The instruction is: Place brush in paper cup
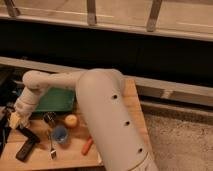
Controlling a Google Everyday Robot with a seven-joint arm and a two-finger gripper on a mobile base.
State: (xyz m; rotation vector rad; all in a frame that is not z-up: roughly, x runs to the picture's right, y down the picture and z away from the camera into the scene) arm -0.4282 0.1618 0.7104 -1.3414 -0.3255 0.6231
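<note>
The one camera view looks down past the robot's big pale arm [107, 125], which fills the middle and reaches out to the left over a wooden bench [75, 155].

The gripper [15, 120] sits at the far left of the bench, well above the surface. Its jaws are fully closed. A slim black stick runs from just under it down to the right; this looks like the brush [29, 132], with its upper end at the fingertips. Whether the gripper truly has it pinched or only rests against it I cannot tell, since the contact spot is dark and partly hidden.

The cup is not plain to see. A pale patch shows right at the gripper's tip, which may be its rim, but I cannot confirm that.

Other things on the bench: a green tray [55, 100] behind the gripper, a small metal cup [49, 118], a small blue cup [60, 134], an orange ball [71, 120], a fork [52, 147], a flat black block [25, 149] near the front left, and an orange stick [87, 146] beside the arm.

My reading is that the step in hand is lowering the brush to let it go. The next move calls for opening the gripper about here and letting go only once its lower end is inside.
</note>
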